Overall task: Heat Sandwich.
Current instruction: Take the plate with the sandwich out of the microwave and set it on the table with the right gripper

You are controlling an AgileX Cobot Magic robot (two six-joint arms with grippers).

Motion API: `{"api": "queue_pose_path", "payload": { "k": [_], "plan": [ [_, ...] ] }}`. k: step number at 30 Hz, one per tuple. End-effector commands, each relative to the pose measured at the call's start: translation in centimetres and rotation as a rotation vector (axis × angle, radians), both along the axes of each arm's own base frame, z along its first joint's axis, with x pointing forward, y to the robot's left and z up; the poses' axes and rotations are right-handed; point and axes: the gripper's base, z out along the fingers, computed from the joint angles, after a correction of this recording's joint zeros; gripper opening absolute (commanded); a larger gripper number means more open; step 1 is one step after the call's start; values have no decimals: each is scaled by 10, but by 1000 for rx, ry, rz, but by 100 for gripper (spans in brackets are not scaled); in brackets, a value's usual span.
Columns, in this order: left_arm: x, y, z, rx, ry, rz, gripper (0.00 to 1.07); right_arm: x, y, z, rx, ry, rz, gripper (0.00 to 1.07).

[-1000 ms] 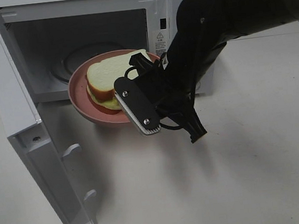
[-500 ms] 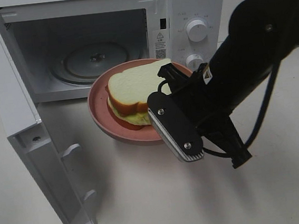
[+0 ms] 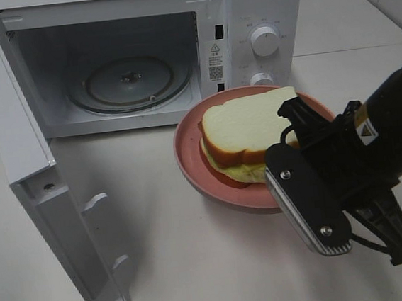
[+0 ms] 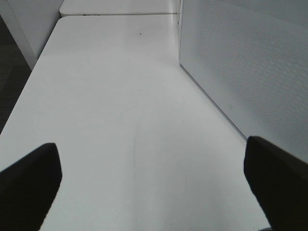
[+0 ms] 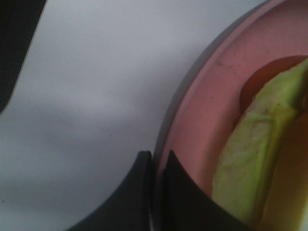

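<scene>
You see a white tabletop [image 3: 198, 264] filling the lower frame; a second white table [image 3: 345, 16] at top centre; dark floor [image 4: 12, 67] at left edge.

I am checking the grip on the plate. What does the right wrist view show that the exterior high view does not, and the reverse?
Only the right wrist view shows the right end effector pinching the pink plate rim, one finger on each side. Only the exterior high view shows the open microwave, its empty turntable and the bread top. Both show the plate, the sandwich filling and the white table.
</scene>
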Motion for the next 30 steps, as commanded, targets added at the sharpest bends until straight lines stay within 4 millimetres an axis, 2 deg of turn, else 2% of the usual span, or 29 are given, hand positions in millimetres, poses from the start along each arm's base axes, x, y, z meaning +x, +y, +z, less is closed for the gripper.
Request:
{"api": "queue_pose_path", "payload": {
  "k": [1,9,14,28,30],
  "plan": [
    [-2,0,0,0,-26,1,98,-8,-13,5,-12,-33,-88,0],
    [-2,0,0,0,-26,1,98,-11,-26,7,-53,-40,-265,0],
    [-2,0,0,0,-26,1,98,-8,-32,8,-31,-57,-498,0],
    [-2,0,0,0,-26,1,98,-9,-42,8,19,-57,-893,0],
    [-2,0,0,0,-26,1,98,-11,-45,8,18,-47,-996,0]
  ]
}}
